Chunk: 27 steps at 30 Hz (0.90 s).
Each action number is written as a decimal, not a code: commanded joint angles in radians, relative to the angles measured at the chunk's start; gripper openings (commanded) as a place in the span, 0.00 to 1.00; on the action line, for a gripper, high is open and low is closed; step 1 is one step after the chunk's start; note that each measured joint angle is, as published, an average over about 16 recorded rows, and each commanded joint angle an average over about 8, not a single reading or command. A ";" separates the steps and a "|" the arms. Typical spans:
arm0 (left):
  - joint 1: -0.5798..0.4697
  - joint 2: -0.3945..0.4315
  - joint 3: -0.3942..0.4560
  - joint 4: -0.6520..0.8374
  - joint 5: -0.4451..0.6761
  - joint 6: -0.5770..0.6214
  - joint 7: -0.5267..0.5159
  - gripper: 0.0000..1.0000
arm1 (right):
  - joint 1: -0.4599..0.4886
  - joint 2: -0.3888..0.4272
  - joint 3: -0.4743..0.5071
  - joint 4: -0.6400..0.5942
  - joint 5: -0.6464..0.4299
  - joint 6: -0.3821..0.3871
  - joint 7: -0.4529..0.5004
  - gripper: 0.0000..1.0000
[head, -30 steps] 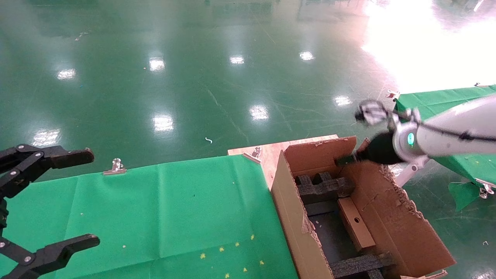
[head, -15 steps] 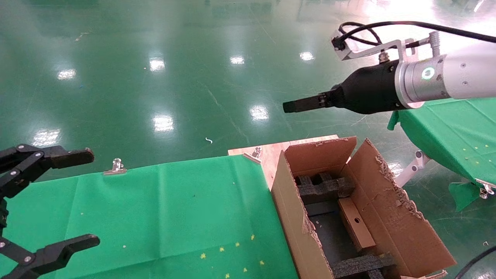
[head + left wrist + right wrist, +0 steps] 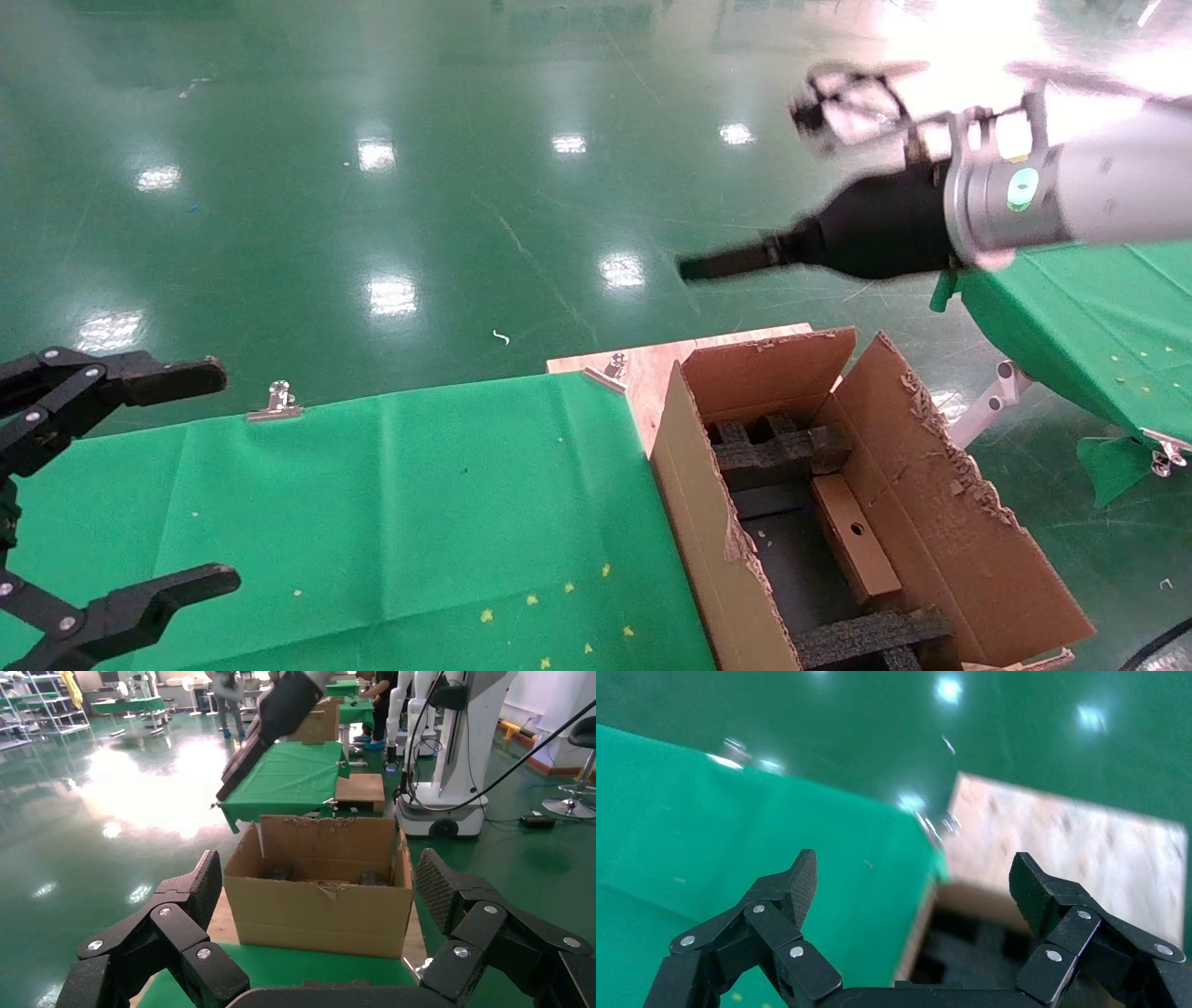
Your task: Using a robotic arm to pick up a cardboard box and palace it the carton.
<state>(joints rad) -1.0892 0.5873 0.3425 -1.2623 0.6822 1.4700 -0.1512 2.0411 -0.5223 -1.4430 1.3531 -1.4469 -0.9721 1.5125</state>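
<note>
Over a glossy green floor [image 3: 372,186], my green-clothed table [image 3: 372,503] meets the carton [image 3: 941,540], where I see the cardboard box [image 3: 852,536] lying between black foam inserts [image 3: 778,452]. My left gripper [image 3: 140,480] sits spread over the cloth; my right gripper [image 3: 912,881], fingers wide and empty, hangs high above the carton.

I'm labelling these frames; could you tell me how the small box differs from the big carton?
The small box is slim, sealed and smooth; the carton is far larger, open, with ragged torn flaps. The small box lies inside the carton among black foam. Both are plain brown cardboard.
</note>
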 commanded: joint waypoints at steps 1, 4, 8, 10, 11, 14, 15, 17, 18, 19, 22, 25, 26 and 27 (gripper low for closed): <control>0.000 0.000 0.000 0.000 0.000 0.000 0.000 1.00 | -0.021 -0.002 0.026 -0.001 0.016 -0.012 -0.029 1.00; 0.000 0.000 0.000 0.000 0.000 0.000 0.000 1.00 | -0.073 -0.007 0.088 -0.005 0.054 -0.040 -0.100 1.00; 0.000 0.000 0.000 0.000 0.000 0.000 0.000 1.00 | -0.141 -0.013 0.171 -0.010 0.105 -0.077 -0.194 1.00; 0.000 0.000 0.000 0.000 0.000 0.000 0.000 1.00 | -0.176 -0.016 0.213 -0.012 0.131 -0.096 -0.242 1.00; 0.000 0.000 0.000 0.000 0.000 0.000 0.000 1.00 | -0.193 -0.018 0.233 -0.014 0.143 -0.105 -0.265 1.00; 0.000 0.000 0.000 0.000 0.000 0.000 0.000 1.00 | -0.245 -0.022 0.295 -0.017 0.182 -0.133 -0.336 1.00; 0.000 0.000 0.000 0.000 0.000 0.000 0.000 1.00 | -0.262 -0.024 0.316 -0.019 0.195 -0.142 -0.360 1.00; 0.000 0.000 0.000 0.000 0.000 0.000 0.000 1.00 | -0.297 -0.027 0.358 -0.021 0.220 -0.161 -0.407 1.00; 0.000 0.000 0.000 0.000 0.000 0.000 0.000 1.00 | -0.314 -0.029 0.379 -0.022 0.233 -0.170 -0.431 1.00; 0.000 0.000 0.000 0.000 0.000 0.000 0.000 1.00 | -0.332 -0.030 0.400 -0.023 0.246 -0.180 -0.455 1.00; 0.000 0.000 0.000 0.000 0.000 0.000 0.000 1.00 | -0.383 -0.035 0.462 -0.027 0.284 -0.208 -0.526 1.00; 0.000 0.000 0.000 0.000 0.000 0.000 0.000 1.00 | -0.435 -0.040 0.524 -0.031 0.323 -0.236 -0.597 1.00; 0.000 0.000 0.000 0.000 0.000 0.000 0.000 1.00 | -0.452 -0.042 0.544 -0.032 0.335 -0.245 -0.620 1.00; 0.000 0.000 0.000 0.000 0.000 0.000 0.000 1.00 | -0.469 -0.043 0.565 -0.033 0.348 -0.254 -0.644 1.00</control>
<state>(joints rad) -1.0894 0.5872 0.3428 -1.2622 0.6820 1.4699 -0.1510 1.5716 -0.5655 -0.8775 1.3197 -1.0987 -1.2266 0.8687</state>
